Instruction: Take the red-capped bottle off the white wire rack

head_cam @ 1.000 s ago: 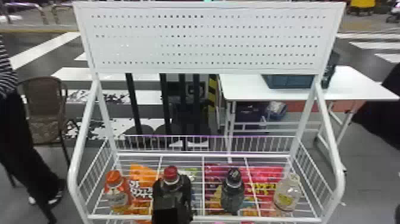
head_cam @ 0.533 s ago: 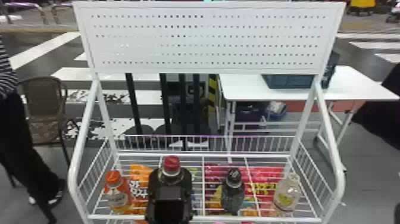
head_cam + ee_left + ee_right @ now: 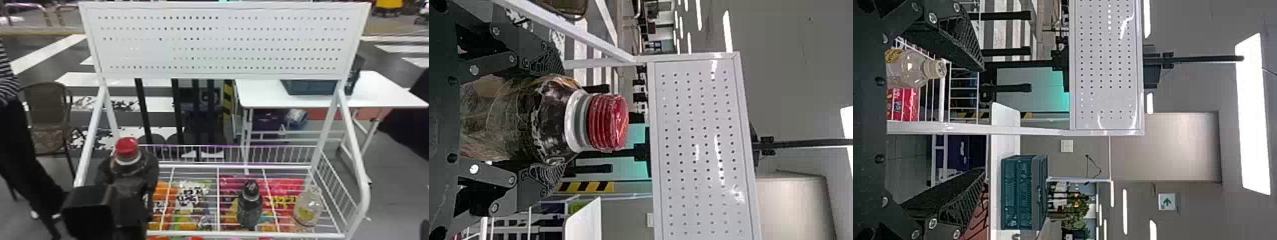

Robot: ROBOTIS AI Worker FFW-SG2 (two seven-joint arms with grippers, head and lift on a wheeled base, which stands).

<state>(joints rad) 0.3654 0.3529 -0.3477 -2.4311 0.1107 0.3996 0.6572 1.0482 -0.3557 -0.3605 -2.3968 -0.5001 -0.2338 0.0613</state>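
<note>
- The left gripper [image 3: 556, 120] has its two dark fingers closed in on the red-capped bottle [image 3: 519, 120], one on each side of the body; they press on the wide part below the neck, I'd guess because it offers more to squeeze than the narrow collar.
- The red cap [image 3: 126, 147] stands free, beyond the fingertips and uppermost; the bottle is about upright, across the level fingers, which probably keeps it steady as it goes.
- From where I stand the bottle looks raised, towards the robot's left side of the white wire rack [image 3: 287, 234]; whether its base has fully passed the front rail I can't tell, as the arm hides it.
- Lifting out and away seems the step in hand, and it looks well along; a low base could snag that rail, and a swing outward could knock the side post.
- Further along the rack stand a dark-capped bottle [image 3: 250, 207] and a clear bottle [image 3: 308, 207], well apart from the held one; snack bags [image 3: 191, 198] show beneath the wires, the perforated panel [image 3: 220, 41] rises behind.
- The right gripper [image 3: 982, 119] has its fingers spread wide, pinching nothing; one arm seems enough here.
</note>
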